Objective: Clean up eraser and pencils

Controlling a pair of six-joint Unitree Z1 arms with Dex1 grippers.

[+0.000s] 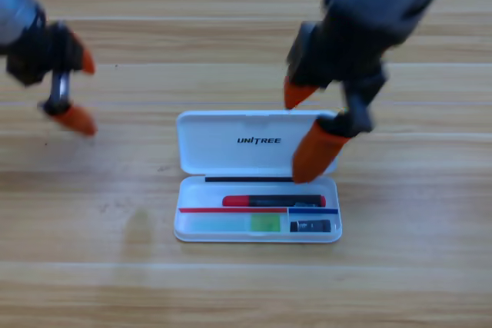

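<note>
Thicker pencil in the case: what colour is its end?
Red, on the black pencil in the case's upper row, high view.

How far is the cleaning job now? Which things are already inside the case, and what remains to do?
All three things lie in the open white case: the black pencil in the upper slot, the pale pencil lower left, the eraser lower right. Nothing is in hand: the right gripper hangs open over the lid; the left gripper waits open at the left. Closing the lid seems all that is left.
</note>
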